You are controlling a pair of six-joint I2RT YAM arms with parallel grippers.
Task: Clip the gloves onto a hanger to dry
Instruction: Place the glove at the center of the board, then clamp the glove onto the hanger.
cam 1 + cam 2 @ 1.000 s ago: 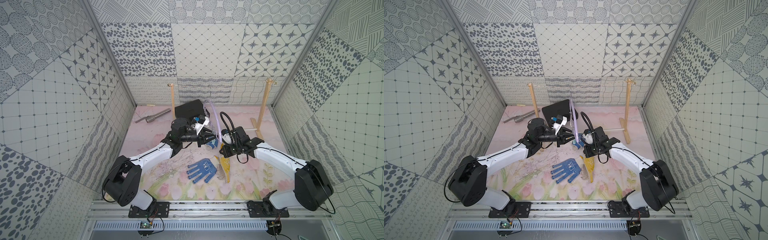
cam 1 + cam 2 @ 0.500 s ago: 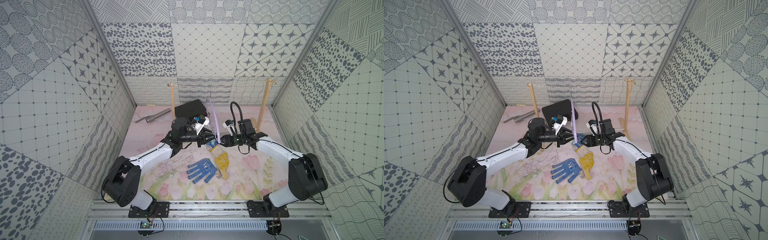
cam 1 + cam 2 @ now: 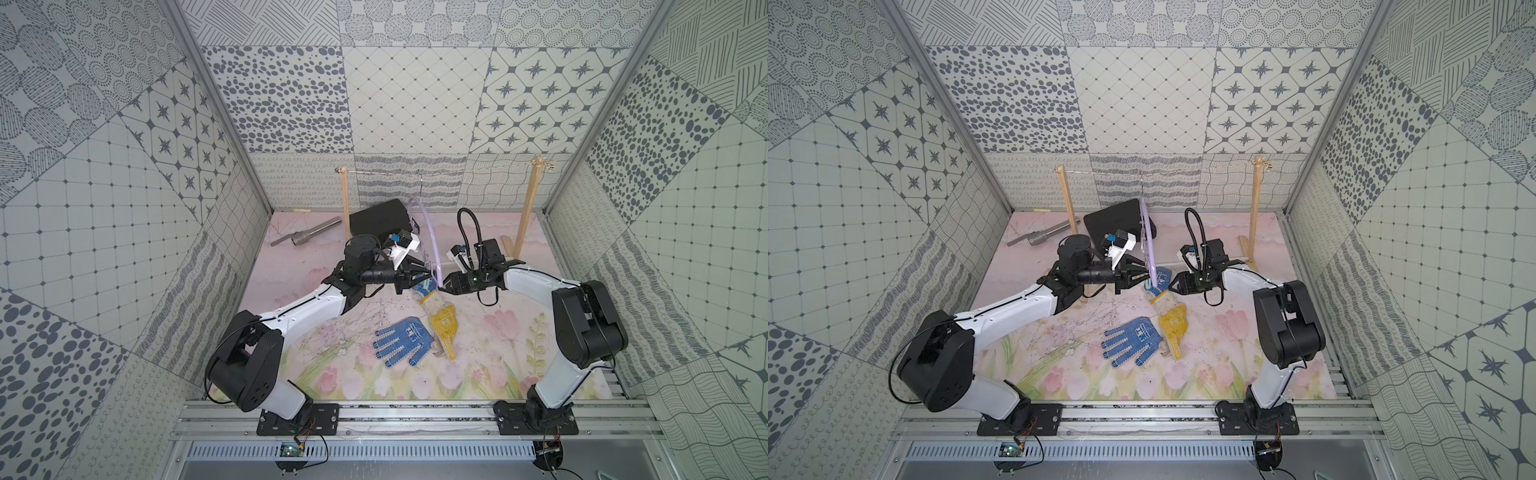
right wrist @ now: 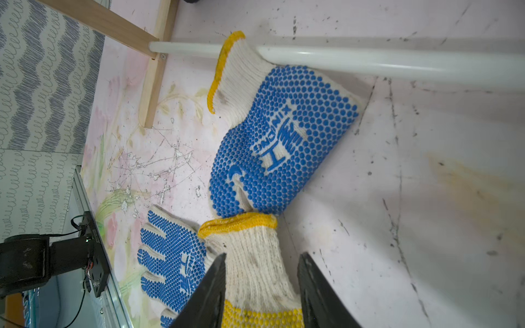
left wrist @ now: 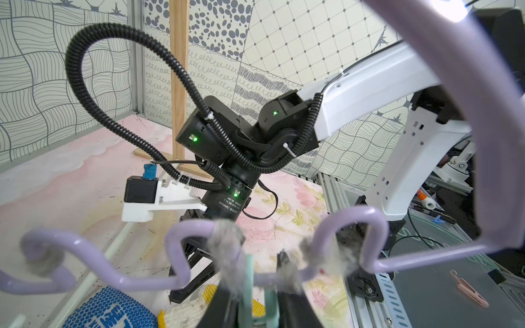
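We found the gloves (image 4: 278, 142) to be rough, matt knitted cloth, studded with raised rubbery dots (image 4: 312, 93). The hanger (image 5: 483, 85) was smooth, glossy lilac plastic, with grey fluff (image 5: 225, 235) clinging to its wavy bar (image 5: 177, 255). The post (image 3: 528, 208) was bare matt wood, the rod (image 4: 369, 61) glossy white, the mat (image 4: 426, 170) scuffed.

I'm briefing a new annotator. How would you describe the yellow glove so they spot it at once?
Over the flowered table, find the lilac hanger between the two arms. Three gloves lie close by. Pick the yellow-dotted glove; the flat glove beside it and the bunched glove at its cuff are dotted blue.
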